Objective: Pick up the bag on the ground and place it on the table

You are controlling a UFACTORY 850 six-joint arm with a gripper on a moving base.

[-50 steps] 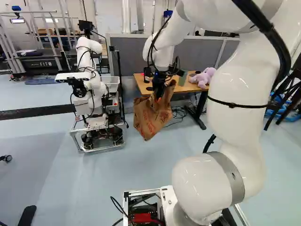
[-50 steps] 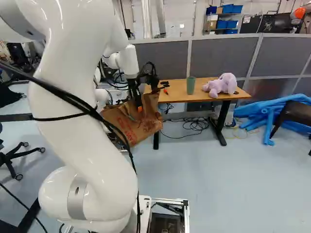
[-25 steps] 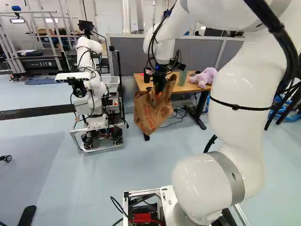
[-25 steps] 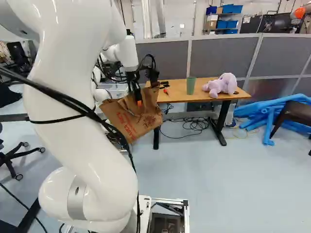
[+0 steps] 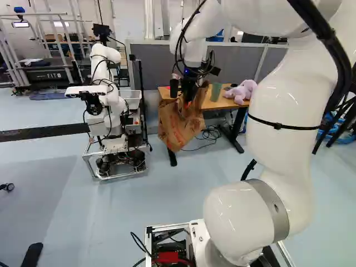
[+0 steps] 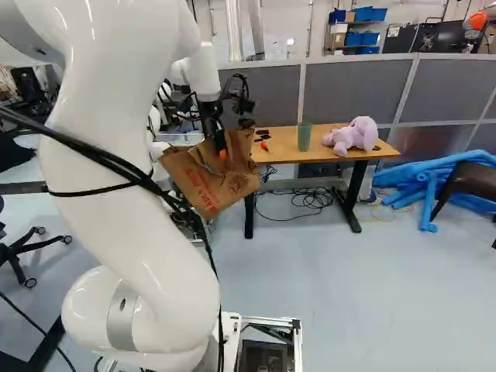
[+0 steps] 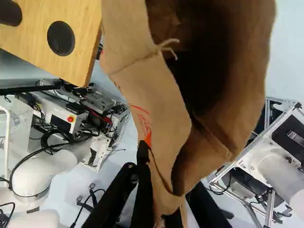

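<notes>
Hanging clear of the ground, just beside the table, the brown bag is lifted but not placed, we judge. It gapes ahead of our gripper — jaws closed on its rim, pinched between them.

Brown bag with red print, open-mouthed, aslant in the pincer, near the wooden-topped table.
</notes>
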